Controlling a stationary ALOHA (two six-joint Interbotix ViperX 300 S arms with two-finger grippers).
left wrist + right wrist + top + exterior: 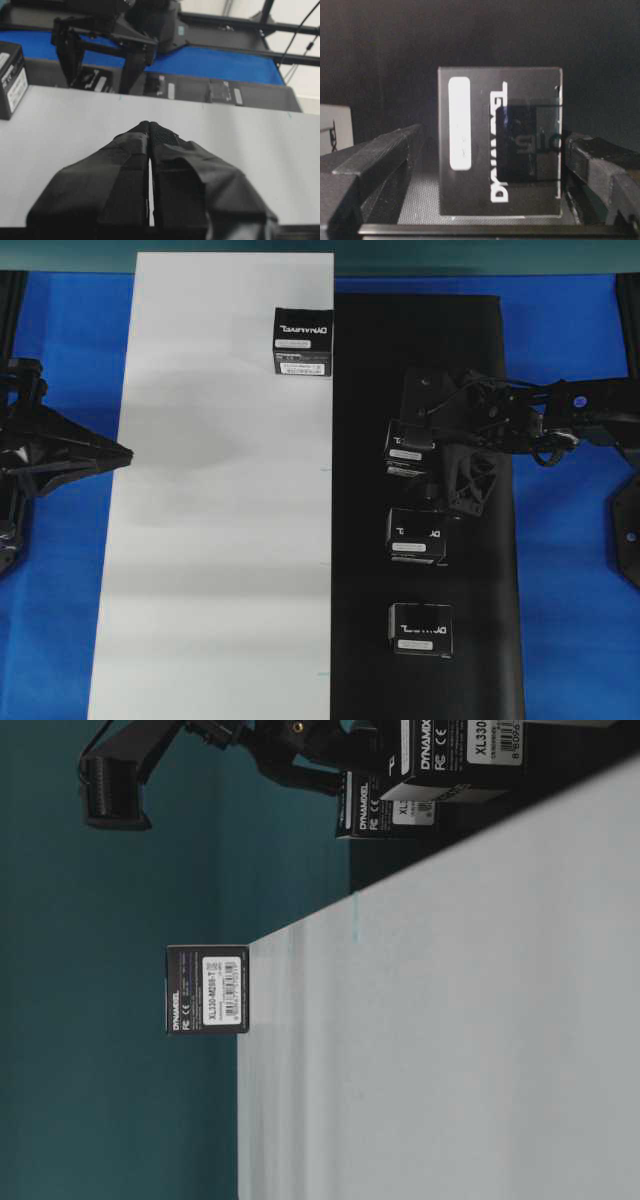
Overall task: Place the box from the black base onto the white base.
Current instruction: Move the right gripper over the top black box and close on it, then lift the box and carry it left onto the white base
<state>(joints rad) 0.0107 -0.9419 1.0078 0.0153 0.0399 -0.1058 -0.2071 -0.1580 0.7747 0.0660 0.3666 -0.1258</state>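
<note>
Black base [470, 440], right fingers [365, 170] apart astride box [500, 142], left fingers [150, 135] together.

The desk [570, 640] has a bright blue surface that shows at both sides of the overhead view and along the far edge. In the left wrist view a blue strip of it runs across the top, and behind it stand dark metal frame bars [240, 24] with thin black cables [300, 35] at the right.

right pincer [415, 472] partly hiding one box [408, 448], label text unreadable
</note>
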